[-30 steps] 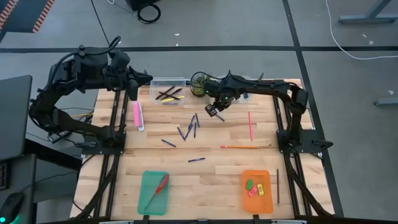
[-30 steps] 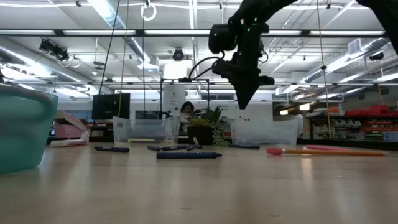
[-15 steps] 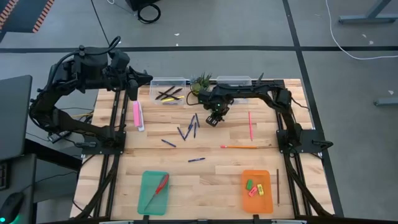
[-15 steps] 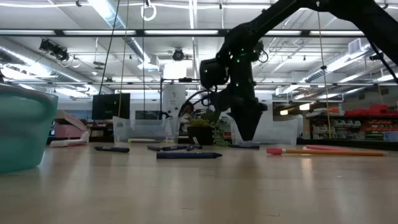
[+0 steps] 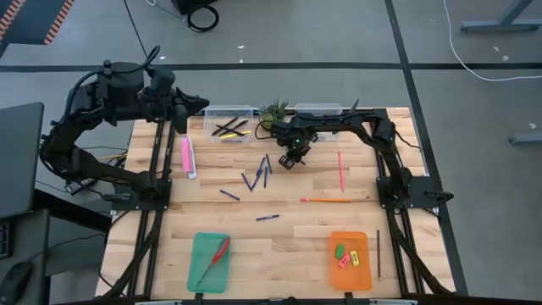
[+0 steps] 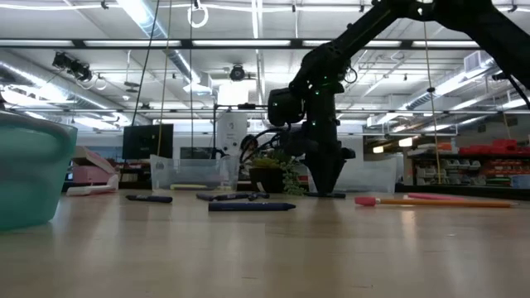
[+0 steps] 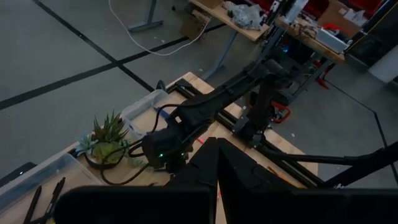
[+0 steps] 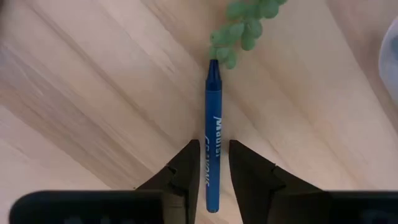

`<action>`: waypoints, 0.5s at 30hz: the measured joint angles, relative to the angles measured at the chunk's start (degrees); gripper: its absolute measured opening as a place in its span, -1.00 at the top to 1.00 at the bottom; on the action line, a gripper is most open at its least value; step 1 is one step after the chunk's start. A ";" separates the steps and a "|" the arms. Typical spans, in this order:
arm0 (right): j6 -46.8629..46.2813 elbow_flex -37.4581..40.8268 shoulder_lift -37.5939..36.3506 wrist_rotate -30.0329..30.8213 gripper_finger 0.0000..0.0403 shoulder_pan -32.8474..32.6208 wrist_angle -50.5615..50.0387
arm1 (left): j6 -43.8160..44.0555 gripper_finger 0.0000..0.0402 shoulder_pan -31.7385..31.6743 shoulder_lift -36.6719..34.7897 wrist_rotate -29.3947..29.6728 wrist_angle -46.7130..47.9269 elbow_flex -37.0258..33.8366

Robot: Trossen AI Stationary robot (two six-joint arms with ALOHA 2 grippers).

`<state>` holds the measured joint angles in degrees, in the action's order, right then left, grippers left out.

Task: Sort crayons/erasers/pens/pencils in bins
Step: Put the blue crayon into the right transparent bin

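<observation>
My right gripper (image 5: 291,160) (image 6: 327,189) is down at the table beside the potted plant (image 5: 273,111), open. Its fingers (image 8: 186,171) stand close on either side of a blue pen (image 8: 213,134) that lies flat on the wood. Other blue pens (image 5: 258,174) lie scattered toward the table's middle. The left clear tub (image 5: 229,124) holds black pencils and a yellow one; the right clear tub (image 5: 322,109) stands behind my right arm. The orange tray (image 5: 350,269) holds erasers (image 5: 347,256). My left gripper (image 5: 191,108) (image 7: 217,168) waits, shut, over the far left corner.
The teal tray (image 5: 200,273) at the near edge holds a red-handled screwdriver (image 5: 216,254). A long pink box (image 5: 186,157) lies at the far left. A pink pencil (image 5: 341,169), an orange pencil (image 5: 326,200) and a dark pencil (image 5: 378,254) lie on the right half.
My right gripper has come down from well above the table to the tabletop, and its fingers now straddle the blue pen beside the plant. The pen has stayed where it lay.
</observation>
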<state>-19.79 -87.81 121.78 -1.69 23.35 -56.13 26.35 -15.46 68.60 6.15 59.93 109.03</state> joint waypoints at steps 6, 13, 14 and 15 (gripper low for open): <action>0.81 1.83 -0.14 -0.53 0.66 0.20 1.24 | 0.02 0.90 0.00 -0.02 0.00 -0.64 0.00; 1.18 2.14 -2.00 0.39 0.90 -0.25 1.89 | -0.02 0.94 -0.36 0.00 0.01 -1.70 0.00; 1.16 2.16 -2.02 0.36 0.91 -0.23 1.75 | -0.02 0.94 -0.50 -0.01 0.03 -2.19 0.00; 1.17 2.21 -2.34 -0.17 0.91 -0.22 1.61 | -0.02 0.95 -0.50 0.00 0.04 -2.73 0.01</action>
<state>-18.62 -85.60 119.44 -1.86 23.13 -54.52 26.32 -15.97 68.59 6.19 57.20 109.03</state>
